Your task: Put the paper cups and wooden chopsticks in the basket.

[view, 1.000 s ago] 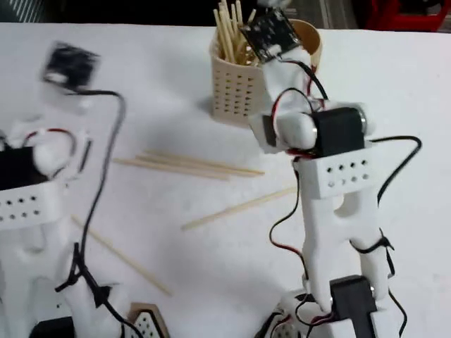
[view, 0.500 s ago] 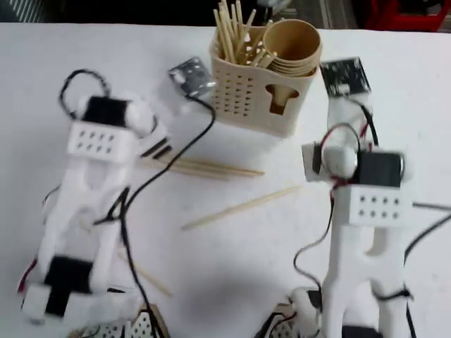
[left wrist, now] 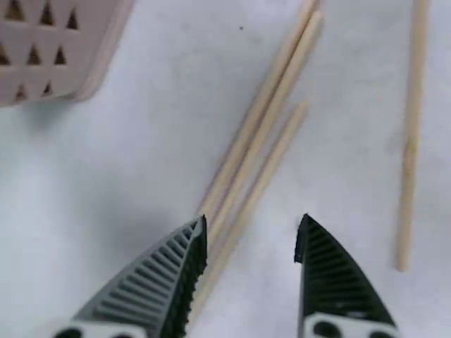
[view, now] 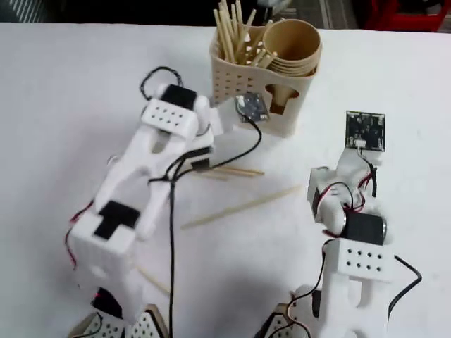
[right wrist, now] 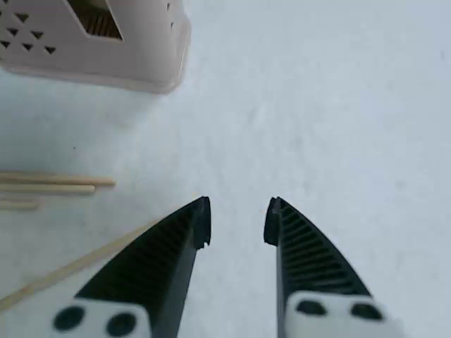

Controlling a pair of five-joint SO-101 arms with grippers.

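Note:
The perforated cream basket (view: 236,88) stands at the far middle of the table. It holds several wooden chopsticks (view: 231,32) and stacked paper cups (view: 292,46). On the table in front of it lies a bundle of three chopsticks (view: 239,170) (left wrist: 261,134), and nearer lies a single slanted chopstick (view: 243,205) (left wrist: 411,134). My left gripper (left wrist: 251,229) is open just above the near end of the bundle, its fingers on either side of it. My right gripper (right wrist: 237,218) is open over bare table, to the right of the basket (right wrist: 91,42), holding nothing.
One more chopstick (view: 151,278) lies near the front, partly under the left arm (view: 151,162). The right arm (view: 352,232) is folded back at the front right. Bare white table lies to the far left and far right.
The left arm has swung from the table's left edge in over the chopstick bundle. The right arm has pulled back from above the basket toward the front right.

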